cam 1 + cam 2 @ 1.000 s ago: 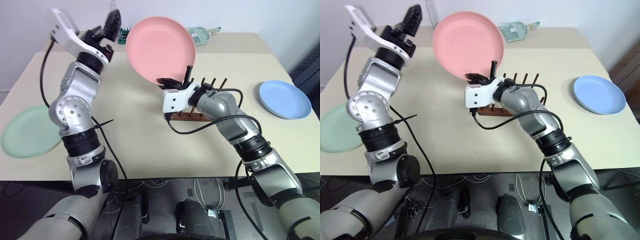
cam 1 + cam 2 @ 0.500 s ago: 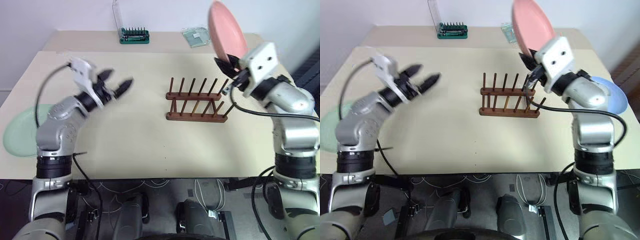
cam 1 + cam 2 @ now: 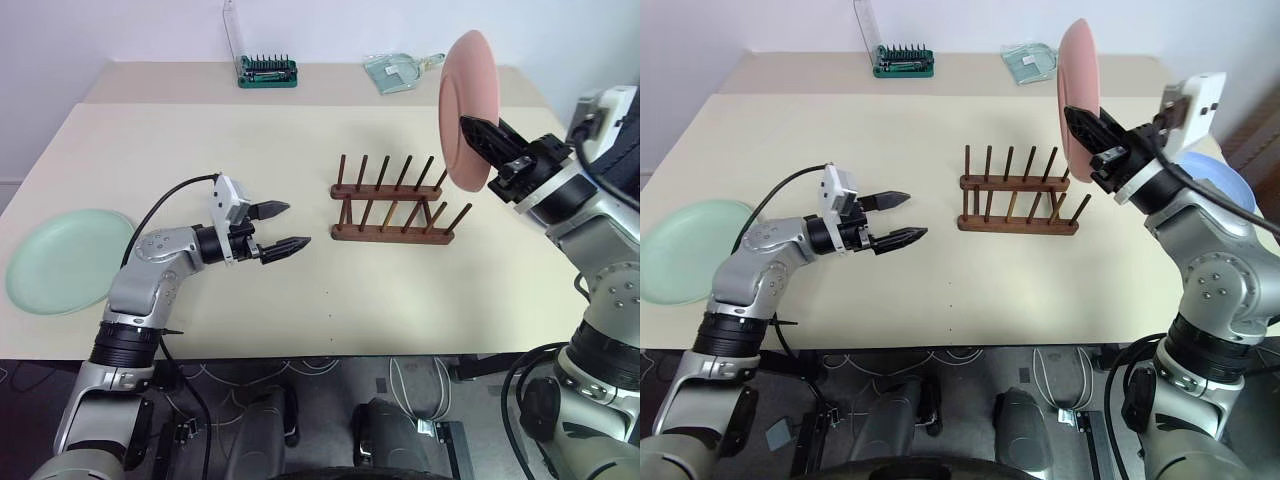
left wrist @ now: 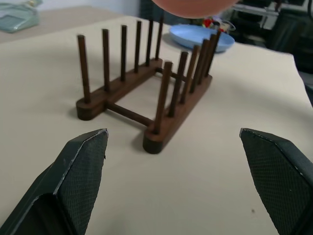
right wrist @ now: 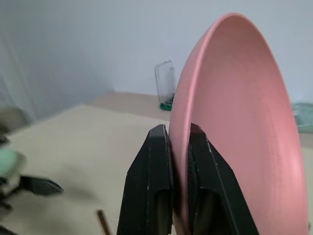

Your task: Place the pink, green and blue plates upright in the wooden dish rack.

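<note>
My right gripper (image 3: 482, 132) is shut on the rim of the pink plate (image 3: 463, 104) and holds it on edge in the air, above and just right of the wooden dish rack (image 3: 392, 201). The right wrist view shows both fingers (image 5: 155, 166) pinching the pink plate (image 5: 234, 117). No plate stands between the rack's pegs. My left gripper (image 3: 292, 225) hangs open and level just left of the rack, pointing at it, with nothing between its fingers (image 4: 80, 169). The green plate (image 3: 65, 258) lies flat at the table's left edge. The blue plate (image 3: 1212, 182) lies at the right, partly behind my right arm.
A green tool bit holder (image 3: 268, 71) and a clear packet (image 3: 400, 70) sit along the far edge of the table (image 3: 330, 290). Bare tabletop stretches between the green plate and the rack.
My left arm dropped from high up to low over the table, open throughout. My right arm carried the pink plate to the right and rolled it onto its edge.
</note>
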Robot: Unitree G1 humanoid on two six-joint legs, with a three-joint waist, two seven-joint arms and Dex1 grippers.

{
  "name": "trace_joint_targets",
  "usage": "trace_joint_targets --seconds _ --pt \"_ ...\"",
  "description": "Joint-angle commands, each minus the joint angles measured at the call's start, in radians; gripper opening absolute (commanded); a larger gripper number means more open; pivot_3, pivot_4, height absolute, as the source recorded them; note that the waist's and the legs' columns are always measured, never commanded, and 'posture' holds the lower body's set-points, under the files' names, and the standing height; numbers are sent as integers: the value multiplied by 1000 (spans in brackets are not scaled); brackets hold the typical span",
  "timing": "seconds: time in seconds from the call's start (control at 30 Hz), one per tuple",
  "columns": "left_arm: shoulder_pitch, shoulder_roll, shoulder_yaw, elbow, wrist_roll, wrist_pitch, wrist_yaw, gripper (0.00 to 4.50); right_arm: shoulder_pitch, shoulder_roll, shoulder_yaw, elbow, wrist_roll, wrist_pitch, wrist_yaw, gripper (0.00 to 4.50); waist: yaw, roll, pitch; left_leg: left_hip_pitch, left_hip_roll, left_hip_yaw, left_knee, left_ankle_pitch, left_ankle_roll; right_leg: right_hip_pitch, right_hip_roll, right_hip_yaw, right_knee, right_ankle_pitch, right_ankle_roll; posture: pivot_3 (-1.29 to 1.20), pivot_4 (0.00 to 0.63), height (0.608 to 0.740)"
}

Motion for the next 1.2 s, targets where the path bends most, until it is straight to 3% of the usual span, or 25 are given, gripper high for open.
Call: trace_joint_targets --seconds 0.03,0.6,1.07,1.2 --pt "-2 -12 -1 -14 8 -23 -10 4424 -1 -17 -26 -14 65 4 -38 0 -1 0 0 0 0 0 0 0 0 0 0 0 0 0 0 0 150 736" --pt "43 -21 28 -80 -19 15 19 4424 48 33 -69 83 256 -54 -190 0 -1 1 0 -1 0 0 0 0 1 0 0 0 0 0 0 0 150 736" --pt "39 -34 18 -78 -12 12 19 4424 100 45 -43 164 297 -111 -222 0 -2 1 0 -1 0 0 0 0 1 -1 0 0 0 0 0 0 150 736" --pt "41 -38 22 -78 -10 9 20 4500 93 37 -39 184 294 -117 -223 1572 -2 1 0 -1 0 0 0 0 1 -1 0 0 0 0 0 0 150 736"
